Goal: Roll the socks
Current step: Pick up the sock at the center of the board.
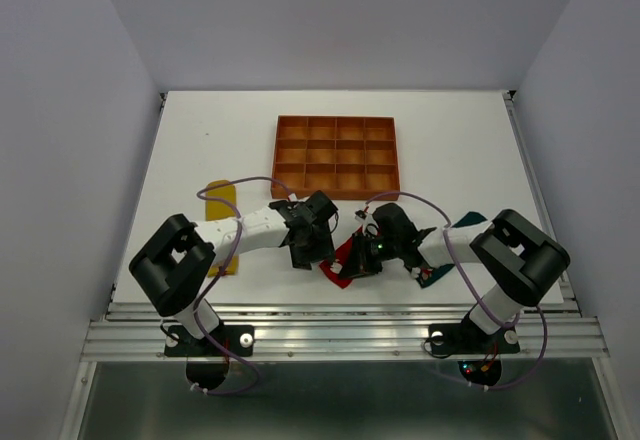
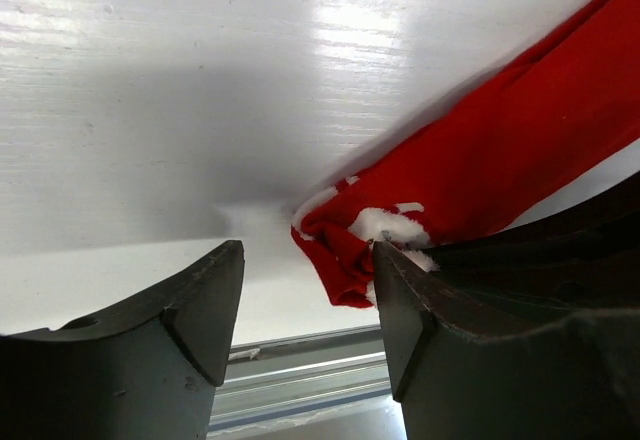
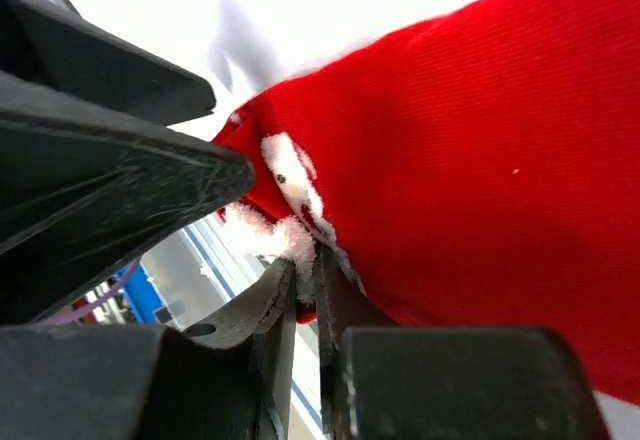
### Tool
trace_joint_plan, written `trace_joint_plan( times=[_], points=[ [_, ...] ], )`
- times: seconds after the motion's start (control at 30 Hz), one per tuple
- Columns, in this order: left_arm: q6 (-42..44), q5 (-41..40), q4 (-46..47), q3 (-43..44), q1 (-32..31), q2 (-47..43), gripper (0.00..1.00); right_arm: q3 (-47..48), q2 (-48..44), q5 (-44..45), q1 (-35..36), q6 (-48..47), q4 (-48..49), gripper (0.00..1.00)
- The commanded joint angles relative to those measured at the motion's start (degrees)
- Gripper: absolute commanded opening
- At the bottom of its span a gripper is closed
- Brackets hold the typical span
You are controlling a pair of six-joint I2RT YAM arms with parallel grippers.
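The red sock [image 1: 343, 258] lies near the table's front edge, between my two grippers. My right gripper [image 3: 305, 260] is shut on a fold of the red sock [image 3: 480, 160] at its white-patterned end. My left gripper [image 2: 308, 260] is open. The bunched end of the red sock [image 2: 500, 150] rests against its right finger [image 2: 400, 290], and the sock's tip lies between the jaws. In the top view the left gripper [image 1: 310, 245] is just left of the sock and the right gripper [image 1: 365, 255] sits over it. A yellow sock [image 1: 221, 205] lies flat at the left. A dark teal sock [image 1: 462, 222] shows partly under the right arm.
The orange-brown compartmented tray [image 1: 336, 119] stands behind both grippers at the table's middle. The metal rail of the table's front edge [image 1: 340, 310] runs right below the sock. The left gripper's dark body [image 3: 100, 180] fills the left of the right wrist view.
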Motion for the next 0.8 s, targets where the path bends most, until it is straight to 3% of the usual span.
trace_joint_plan(
  times=[0.0,0.27,0.5,0.77],
  points=[
    [0.8,-4.2,-2.7,2.5,0.2,-2.3,0.65,0.7,3.5,7.5,-0.3,1.4,-5.5,0.01],
    [-1.2,-7.1,-2.3,-2.4,0.9,-11.2,0.65,2.1,7.0,7.1,-0.8,5.0,-6.2,0.01],
    [-0.9,-4.4,4.2,-10.5,1.5,-19.1,0.64,2.4,7.0,7.2,-1.4,6.2,-7.2,0.01],
    [0.7,1.1,10.6,-14.7,2.0,-17.2,0.58,2.6,7.4,6.7,-1.4,6.4,-7.5,0.01]
  ],
)
